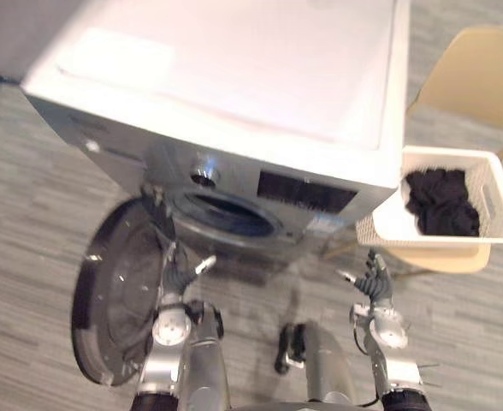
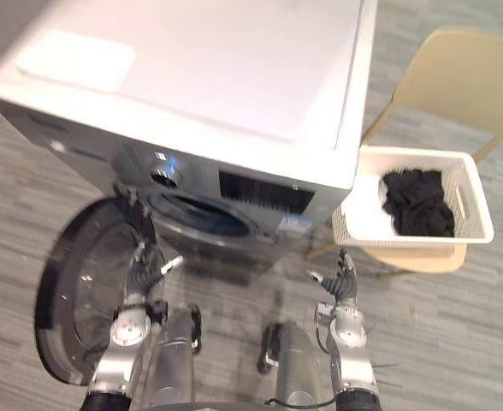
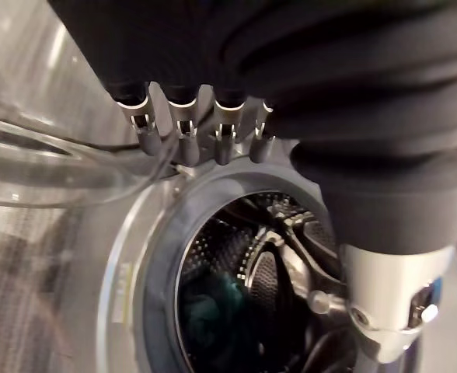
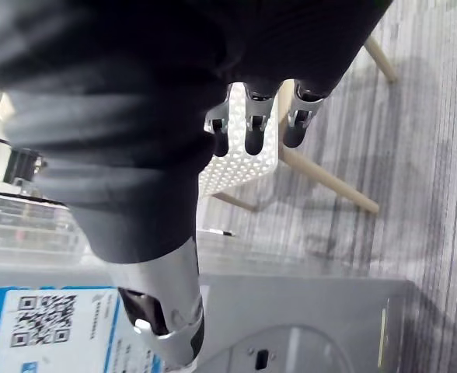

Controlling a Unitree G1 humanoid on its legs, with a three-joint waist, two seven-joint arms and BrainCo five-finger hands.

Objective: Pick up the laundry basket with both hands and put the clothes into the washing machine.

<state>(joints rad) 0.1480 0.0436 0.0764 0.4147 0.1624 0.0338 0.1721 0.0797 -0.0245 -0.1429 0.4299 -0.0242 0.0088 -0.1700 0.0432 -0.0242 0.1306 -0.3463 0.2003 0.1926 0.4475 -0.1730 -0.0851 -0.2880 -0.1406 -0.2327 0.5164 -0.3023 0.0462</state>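
White plastic laundry basket [image 1: 380, 229] with dark clothes [image 1: 442, 202] sits on the chair [image 1: 482, 77] seat right of the washing machine [image 1: 234, 68], long side towards the robot, just ahead-right of the empty, slack-fingered right hand [image 1: 374, 282] and well apart from the empty, relaxed left hand [image 1: 180, 274] by the door [image 1: 115, 291].

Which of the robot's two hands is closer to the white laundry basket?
The right hand: it is in front of the basket on the chair, while the left hand is by the open door of the washing machine.
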